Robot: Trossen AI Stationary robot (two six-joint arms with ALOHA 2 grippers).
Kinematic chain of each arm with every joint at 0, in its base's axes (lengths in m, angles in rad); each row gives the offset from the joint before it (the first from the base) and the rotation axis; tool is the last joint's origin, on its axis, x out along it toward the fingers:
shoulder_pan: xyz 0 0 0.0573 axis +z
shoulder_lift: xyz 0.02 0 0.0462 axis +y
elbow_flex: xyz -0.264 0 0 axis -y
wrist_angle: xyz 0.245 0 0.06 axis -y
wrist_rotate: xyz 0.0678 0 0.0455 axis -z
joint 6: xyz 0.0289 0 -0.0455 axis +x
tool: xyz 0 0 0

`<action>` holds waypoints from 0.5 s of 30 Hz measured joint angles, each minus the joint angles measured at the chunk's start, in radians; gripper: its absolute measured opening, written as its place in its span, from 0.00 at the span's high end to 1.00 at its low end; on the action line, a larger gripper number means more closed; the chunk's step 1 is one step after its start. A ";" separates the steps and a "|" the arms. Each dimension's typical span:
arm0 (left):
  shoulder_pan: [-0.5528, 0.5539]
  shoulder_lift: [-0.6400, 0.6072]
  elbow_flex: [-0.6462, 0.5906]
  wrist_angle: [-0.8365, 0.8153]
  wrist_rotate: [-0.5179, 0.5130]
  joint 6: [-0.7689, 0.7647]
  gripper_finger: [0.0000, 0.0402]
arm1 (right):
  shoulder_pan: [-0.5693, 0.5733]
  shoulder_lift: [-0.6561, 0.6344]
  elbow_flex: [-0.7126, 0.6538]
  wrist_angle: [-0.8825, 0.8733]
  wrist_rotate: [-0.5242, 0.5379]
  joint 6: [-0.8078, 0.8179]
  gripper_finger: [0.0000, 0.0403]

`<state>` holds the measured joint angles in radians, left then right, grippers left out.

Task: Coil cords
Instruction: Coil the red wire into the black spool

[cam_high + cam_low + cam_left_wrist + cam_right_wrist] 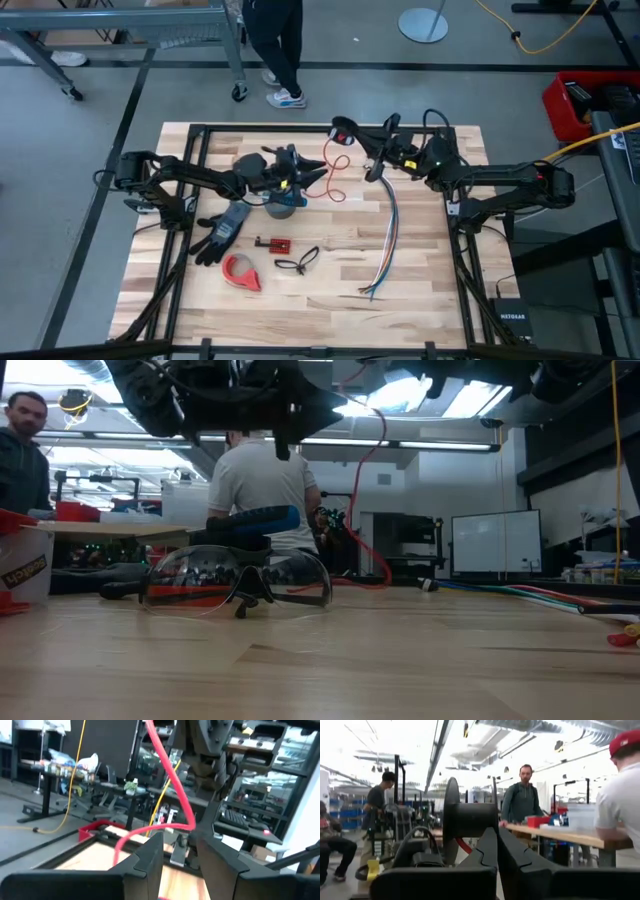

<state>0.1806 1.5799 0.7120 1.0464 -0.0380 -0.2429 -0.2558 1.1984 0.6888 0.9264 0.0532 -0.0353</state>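
A thin red cord runs from a black spool-like part near the table's far edge, loops down over the table and ends at my left gripper. In the low view the cord hangs from above down to the table top. My left gripper is raised and a little open, and the cord passes by its fingertips. My right gripper is raised beside the spool. In its wrist view its fingers are shut, with the spool right at their tips. My left gripper has the red cord running through the gap between its fingers, with a red bit low in that gap; I cannot tell whether the fingers touch it. My right gripper is shut at the near end of the spool's drum, coming at it level. Its own fingers hide the place of contact. The spool is lifted clear of the table, its axis level.
On the table lie a grey roll under my left gripper, black gloves, a red tape dispenser, a long multicoloured wire bundle and safety glasses. People stand beyond the far edge.
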 joint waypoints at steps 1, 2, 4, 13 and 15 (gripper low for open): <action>-0.001 0.000 0.000 0.013 0.000 0.012 0.72 | 0.000 0.003 0.000 0.015 0.000 0.000 1.00; -0.004 0.000 0.000 0.026 0.000 0.018 0.72 | 0.000 0.006 0.000 0.033 0.000 0.000 1.00; -0.004 0.000 0.001 0.054 0.000 0.038 0.72 | 0.000 0.018 0.000 0.063 0.000 0.000 1.00; -0.040 -0.001 0.047 0.056 -0.002 0.111 0.72 | 0.000 0.081 0.000 0.145 0.015 0.000 1.00; -0.045 -0.001 0.056 0.048 0.000 0.114 0.72 | 0.000 0.090 0.000 0.164 0.016 0.000 1.00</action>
<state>0.1355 1.5791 0.7682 1.0943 -0.0376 -0.1290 -0.2558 1.2882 0.6888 1.0903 0.0689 -0.0353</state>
